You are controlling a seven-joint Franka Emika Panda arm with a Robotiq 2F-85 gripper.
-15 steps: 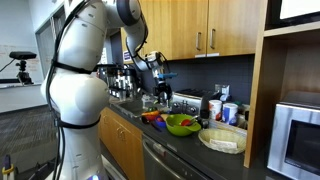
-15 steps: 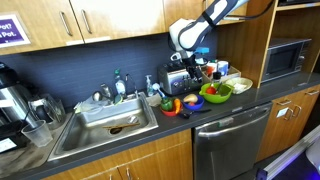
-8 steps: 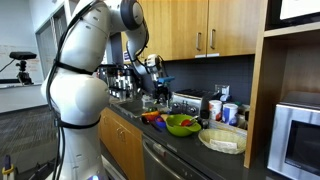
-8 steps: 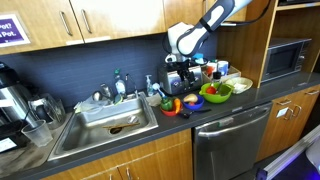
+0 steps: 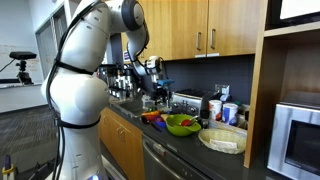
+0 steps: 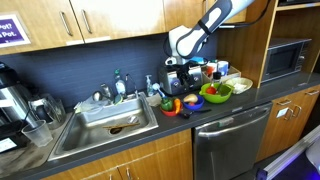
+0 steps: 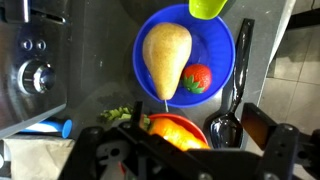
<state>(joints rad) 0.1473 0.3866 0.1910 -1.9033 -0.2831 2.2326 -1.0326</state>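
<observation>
Gripper [image 6: 181, 72] edged toward sink [image 6: 80, 135] since earlier frame, fingers [image 7: 283, 150] spread, empty, over round blue bowl [image 7: 218, 45]: smooth pale pear [image 7: 166, 58], glossy red strawberry [image 7: 197, 78]; black spoon [image 7: 236, 90] beside

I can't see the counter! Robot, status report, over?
Empty jaws open, over blue bowl. In it: pear, strawberry, untouched. Beside bowl: black spoon; orange pepper nearest jaws.

A kitchen is shown: a sink [image 6: 85, 135] is set in a dark counter [image 6: 225, 106], wooden cabinets [image 6: 100, 15] are hung above, and a microwave [image 6: 285, 58] and dishwasher [image 6: 232, 140] are built in.
</observation>
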